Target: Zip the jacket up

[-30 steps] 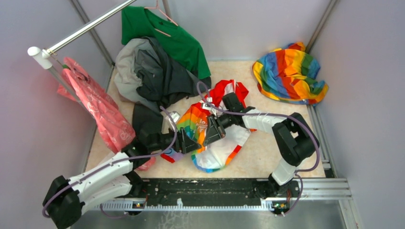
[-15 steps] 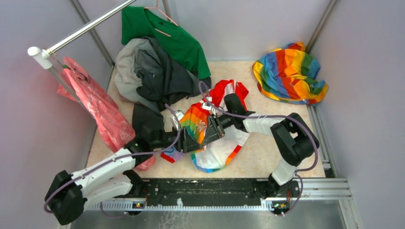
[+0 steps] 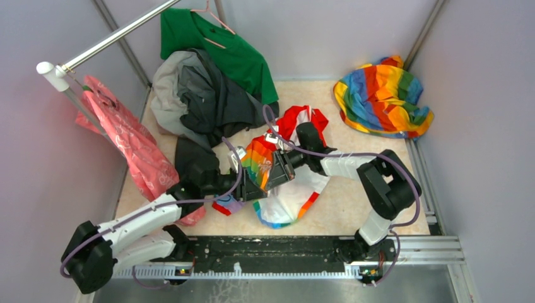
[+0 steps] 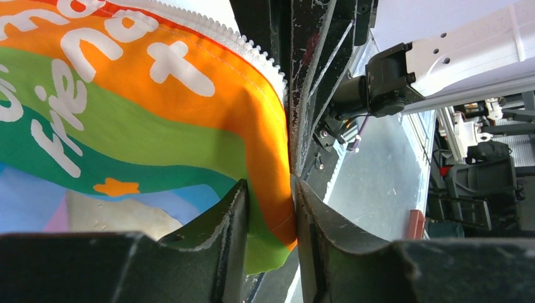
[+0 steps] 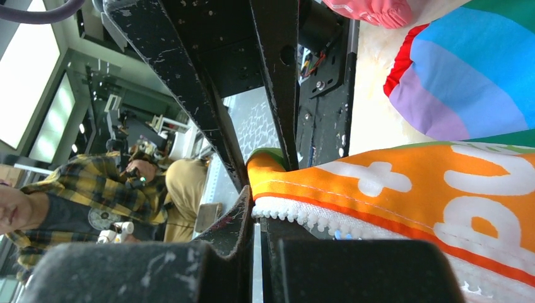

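Jacket (image 4: 158, 126) cloth held between left gripper (image 4: 270, 192) fingers (image 4: 214, 243): smooth, matt woven fabric, white lettering printed flat.
Zipper teeth (image 5: 303, 218) at right gripper (image 5: 257, 209) tips: white, plastic-looking, slight sheen; stitched seam seen alongside.
Fingers of both grippers: black, matt, scuffed, speckled with pale scratches.
White arm shell (image 4: 467, 44) beyond left gripper: smooth, plastic-looking.
Tabletop (image 3: 353, 211) beneath both grippers: pale, smooth, faintly mottled.
Rail (image 3: 416, 249) behind grippers: bare metal, dull sheen.

I see green shirt (image 3: 222, 53) on hanger (image 3: 214, 29) back left, grey clothes (image 3: 195, 95) heaped below it, pink garment (image 3: 129, 144) by the rail (image 3: 120, 35), rainbow cloth (image 3: 382, 98) (crumpled) back right, person in plaid (image 5: 94, 189) in the background.
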